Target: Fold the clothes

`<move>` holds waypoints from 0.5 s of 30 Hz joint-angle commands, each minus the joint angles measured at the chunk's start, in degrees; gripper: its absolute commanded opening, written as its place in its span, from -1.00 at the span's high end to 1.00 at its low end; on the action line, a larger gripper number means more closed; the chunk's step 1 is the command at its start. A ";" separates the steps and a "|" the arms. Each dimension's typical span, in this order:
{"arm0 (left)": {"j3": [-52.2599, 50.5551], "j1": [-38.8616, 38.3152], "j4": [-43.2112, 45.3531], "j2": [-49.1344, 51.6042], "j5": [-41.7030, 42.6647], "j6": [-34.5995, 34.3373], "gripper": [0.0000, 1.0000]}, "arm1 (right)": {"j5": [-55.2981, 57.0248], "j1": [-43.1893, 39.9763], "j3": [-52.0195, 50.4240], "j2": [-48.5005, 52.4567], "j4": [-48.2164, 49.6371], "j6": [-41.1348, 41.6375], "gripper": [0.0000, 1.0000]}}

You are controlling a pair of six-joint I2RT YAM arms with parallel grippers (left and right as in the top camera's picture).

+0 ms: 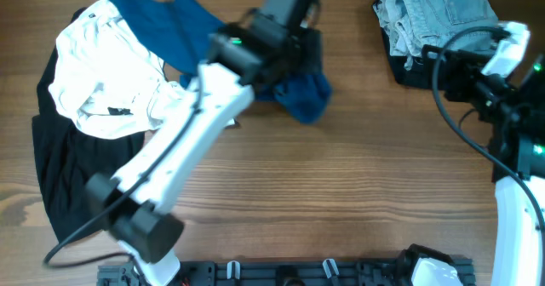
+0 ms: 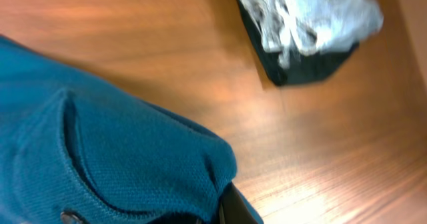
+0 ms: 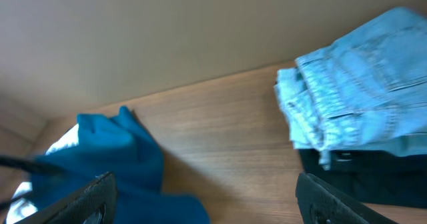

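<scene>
Teal shirt [image 2: 100, 151]: soft, thin, limp; a fold was pinched in the left gripper [image 1: 294, 41]. Right gripper [image 3: 207, 204] stood spread, empty. Suggested hold: an outer edge.

A wood-grain table [image 1: 341, 192] is catching warm light; behind it, what is probably a plain beige wall [image 3: 167, 31] is rising, blurred.

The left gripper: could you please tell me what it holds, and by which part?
The shirt, by a bunched fold beside its buttoned placket; the exact pinch point is hidden.
</scene>
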 commanded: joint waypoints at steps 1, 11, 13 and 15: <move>0.37 -4.00 1.90 4.15 4.74 -0.57 0.87 | -1.36 -1.66 1.14 -0.33 -0.57 0.42 -0.73; 0.39 -5.79 3.56 7.23 3.39 -0.55 -0.04 | -1.31 -1.88 1.14 -0.28 -0.74 0.20 -0.74; 0.39 -4.11 3.26 7.23 3.41 -0.55 -0.50 | -1.33 -1.88 1.14 -0.28 -0.74 0.20 -0.74; 0.39 -1.62 2.08 6.99 3.41 -0.57 -0.82 | -1.31 -1.86 1.14 -0.28 -0.79 0.15 -0.75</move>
